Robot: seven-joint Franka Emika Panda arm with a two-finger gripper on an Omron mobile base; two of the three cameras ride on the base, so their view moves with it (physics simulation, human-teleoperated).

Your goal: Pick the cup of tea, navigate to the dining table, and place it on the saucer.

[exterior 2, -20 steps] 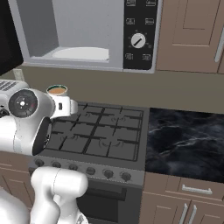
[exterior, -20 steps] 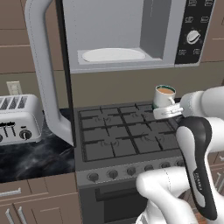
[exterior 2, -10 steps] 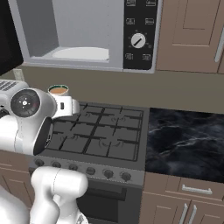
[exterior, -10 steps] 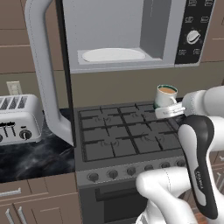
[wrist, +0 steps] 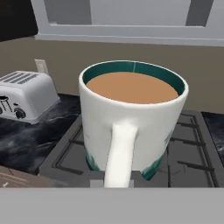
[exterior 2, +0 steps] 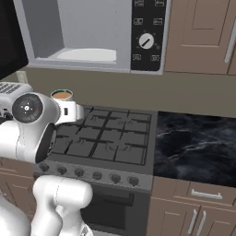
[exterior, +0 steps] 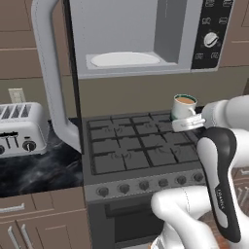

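The cup of tea [exterior: 185, 106] is white with a teal-green inner rim and holds light brown liquid. It hangs upright in the air near the front of the stove [exterior: 136, 148]. My gripper [exterior: 187, 124] is shut on its handle, just below and behind the cup. From the right base the cup of tea [exterior 2: 61, 95] peeks over my arm, next to the gripper [exterior 2: 73, 112]. In the hand view the cup of tea [wrist: 131, 113] is close up, with its handle running down between the tips of the gripper [wrist: 117, 178]. The dining table and the saucer are out of view.
An open microwave [exterior: 146, 39] with a large white plate [exterior: 125, 59] sits above the stove, its door [exterior: 51, 73] swung out to the left. A silver toaster [exterior: 19, 129] stands on the left counter. Black marble counter [exterior 2: 196, 147] lies right of the stove.
The cup and the gripper have drifted very slightly to the right; the grip on the handle is unchanged and the view of the kitchen has shifted slightly.
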